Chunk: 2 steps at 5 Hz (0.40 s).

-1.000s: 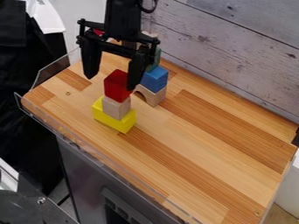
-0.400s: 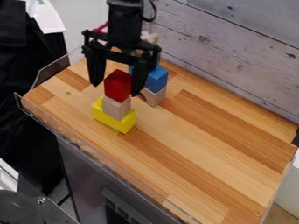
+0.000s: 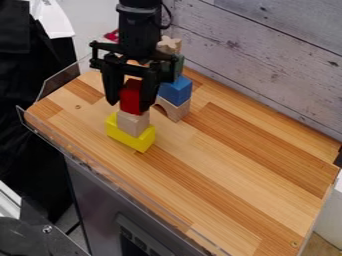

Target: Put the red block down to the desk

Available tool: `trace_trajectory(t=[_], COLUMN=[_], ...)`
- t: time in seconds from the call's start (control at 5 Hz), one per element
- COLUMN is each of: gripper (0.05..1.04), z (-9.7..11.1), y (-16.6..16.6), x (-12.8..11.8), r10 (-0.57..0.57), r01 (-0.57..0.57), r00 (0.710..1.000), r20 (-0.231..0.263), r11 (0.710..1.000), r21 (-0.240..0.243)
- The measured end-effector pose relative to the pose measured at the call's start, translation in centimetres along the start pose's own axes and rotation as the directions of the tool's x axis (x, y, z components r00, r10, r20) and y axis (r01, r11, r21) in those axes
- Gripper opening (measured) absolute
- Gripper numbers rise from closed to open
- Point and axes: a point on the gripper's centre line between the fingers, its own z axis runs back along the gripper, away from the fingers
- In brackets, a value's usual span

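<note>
Three blocks form the front stack: yellow block (image 3: 142, 143) at the base, resting on the desk (image 3: 227, 150); plain wooden block (image 3: 132, 123) in the middle; red block (image 3: 131, 97) (the one the task concerns) on top. The red block's lower edge meets the top of the plain wooden block; it is thus above the desk, not set directly on it.

Arm (image 3: 137, 30), black, descends from the top edge, left of ctr. Gripper (image 3: 129, 107) hangs fingertips-down over the stack, w/ one finger on each side of the red block, pinching it btwn them. The finger on the view's right covers part of the block's side; tips sit near the block's lower end, just above the plain wooden block's level.

Second stack, just beside the first toward the wall (image 3: 267, 55): blue block (image 3: 176, 90) atop an arched wooden block (image 3: 178, 110), the latter on the desk w/ its opening partly hidden. Behind the blue block, a dark green block (image 3: 179, 65), partly covered by the gripper; above it in the view, a pale knobbed piece (image 3: 169, 45). A small red item (image 3: 111, 35) appears behind the arm, too hidden to ID.

Desk surface: wood strips in lighter & darker tones, w/ a transparent rim (image 3: 60, 81) along the left edge, incl. the far-left corner. Wall: grey weathered planks, upper right.
</note>
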Motion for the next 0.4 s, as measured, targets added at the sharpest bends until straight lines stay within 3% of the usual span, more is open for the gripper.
trace_trajectory(t=[0.4], gripper=[0.563], z=[0.1], y=[-2.4], x=[-1.1], r10=[-0.052], r01=[0.052], r00=[0.997], r20=[-0.051], r11=[0.999], r21=[0.000])
